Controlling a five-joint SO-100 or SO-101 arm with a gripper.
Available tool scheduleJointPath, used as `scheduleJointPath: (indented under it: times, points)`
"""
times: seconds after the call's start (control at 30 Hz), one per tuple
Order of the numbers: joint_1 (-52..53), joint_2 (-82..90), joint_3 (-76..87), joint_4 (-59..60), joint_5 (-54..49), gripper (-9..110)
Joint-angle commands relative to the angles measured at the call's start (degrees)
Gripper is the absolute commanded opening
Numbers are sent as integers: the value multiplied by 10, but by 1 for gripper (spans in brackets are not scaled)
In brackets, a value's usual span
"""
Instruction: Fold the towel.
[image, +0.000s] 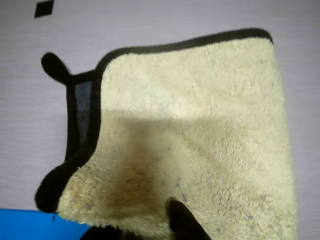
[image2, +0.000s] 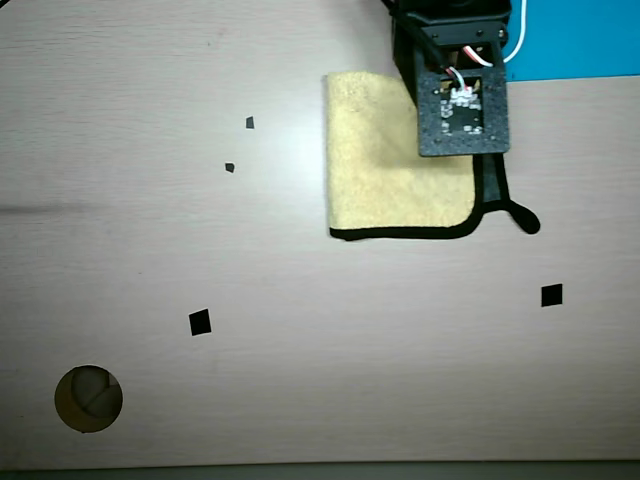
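Note:
The pale yellow fuzzy towel (image2: 385, 170) lies folded on the table at the upper middle of the overhead view, black edging along its near and right sides. Its black corner loop (image2: 522, 215) sticks out at the right. The arm's wrist board (image2: 463, 110) covers the towel's upper right part and hides the fingertips there. In the wrist view the towel (image: 200, 125) fills the frame, its loop (image: 54, 66) at the left. My gripper (image: 145, 227) is at the bottom edge, one dark finger (image: 182, 220) on top of the raised near corner, seemingly pinching it.
A blue sheet (image2: 580, 40) lies at the table's top right, next to the towel, and shows in the wrist view (image: 35, 225). Small black square markers (image2: 200, 322) (image2: 551, 295) are on the table. A round hole (image2: 88, 398) is at the lower left.

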Motion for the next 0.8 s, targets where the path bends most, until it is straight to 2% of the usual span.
scheduleJointPath:
  times: [0.0, 0.17, 0.43, 0.6, 0.77]
  points:
    - [-5, -4, -54, 46, 21, 16]
    - [7, -37, -120, 101, 55, 22]
    - [3, -60, -212, 205, 136, 22]
    - [14, -55, -192, 179, 170, 4]
    - [4, -92, -125, 76, 252, 0]
